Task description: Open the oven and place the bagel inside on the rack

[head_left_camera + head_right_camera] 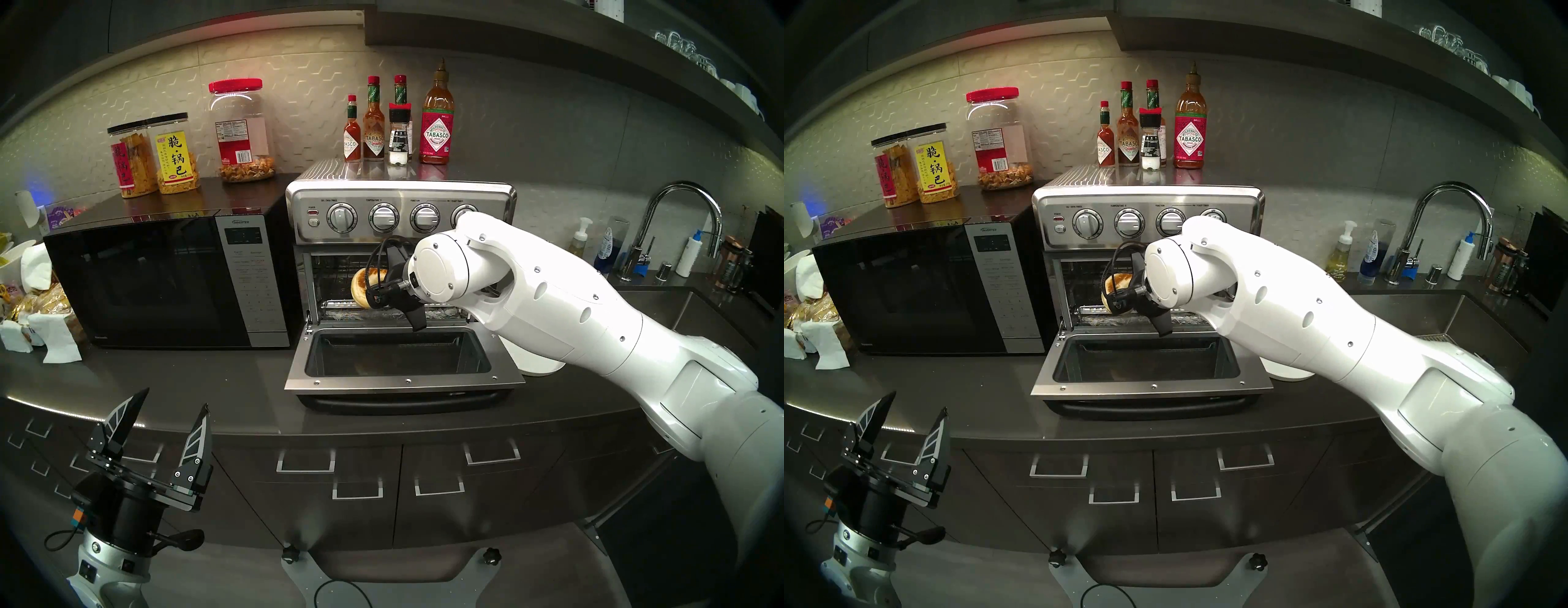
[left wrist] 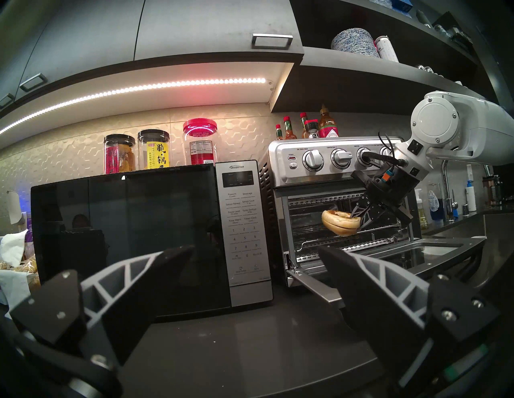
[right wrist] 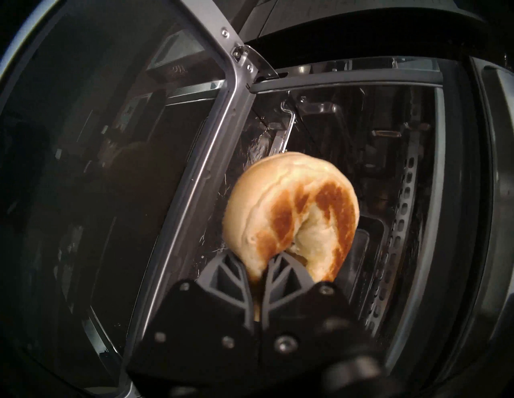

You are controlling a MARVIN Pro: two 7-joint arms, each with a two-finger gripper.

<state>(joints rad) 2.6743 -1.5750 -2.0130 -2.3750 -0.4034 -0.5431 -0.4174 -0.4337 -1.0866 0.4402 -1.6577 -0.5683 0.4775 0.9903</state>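
The stainless oven point(image 1: 399, 212) stands on the counter with its glass door point(image 1: 399, 382) dropped open flat. My right gripper point(image 3: 261, 266) is shut on the edge of the toasted bagel point(image 3: 289, 216) and holds it in the oven's mouth. The bagel point(image 2: 339, 225) hangs in the air, slightly tilted, above the wire rack point(image 2: 347, 247) and its perforated front rail. From the head view the bagel point(image 1: 365, 284) shows just left of the right wrist. My left gripper point(image 1: 174, 399) is open and empty, low at the counter's front left edge, far from the oven.
A black microwave point(image 1: 169, 276) stands directly left of the oven, with snack jars point(image 1: 169, 157) on top. Sauce bottles point(image 1: 394, 123) stand on the oven. A white plate point(image 1: 534, 365) lies right of the door, under my right arm. The sink faucet point(image 1: 679, 220) is at far right.
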